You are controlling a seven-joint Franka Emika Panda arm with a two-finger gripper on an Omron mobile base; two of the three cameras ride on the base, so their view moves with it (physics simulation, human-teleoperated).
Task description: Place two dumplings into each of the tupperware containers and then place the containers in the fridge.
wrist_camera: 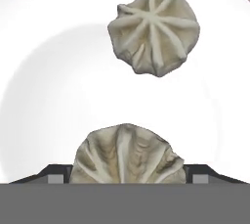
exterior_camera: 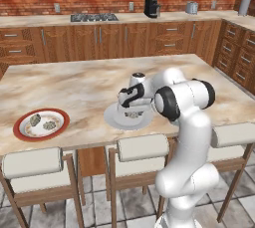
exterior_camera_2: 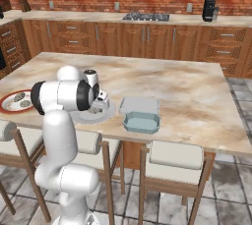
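Observation:
My gripper (wrist_camera: pixel 127 175) is down on the round pale grey plate (wrist_camera: pixel 49 96) at the island's near edge, its fingers closed against the sides of a pleated beige dumpling (wrist_camera: pixel 128 157). A second dumpling (wrist_camera: pixel 154 30) lies free on the same plate, just beyond it. From the base, the gripper (exterior_camera: pixel 130 107) sits low over this plate (exterior_camera: pixel 117 120). Two more dumplings (exterior_camera: pixel 35 120) rest on the red-rimmed plate (exterior_camera: pixel 20 131) to the left. The teal tupperware container (exterior_camera_2: pixel 141 122) and the pale whitish one (exterior_camera_2: pixel 140 104) stand one behind the other, right of the grey plate (exterior_camera_2: pixel 109 110). The fridge is out of view.
Cushioned stools (exterior_camera: pixel 142 147) line the island's near side under the arm. Wooden cabinets, a stove top (exterior_camera: pixel 93 17) and a black coffee machine (exterior_camera: pixel 151 7) run along the brick back wall. The marble island top (exterior_camera_2: pixel 187 86) stretches far and right of the containers.

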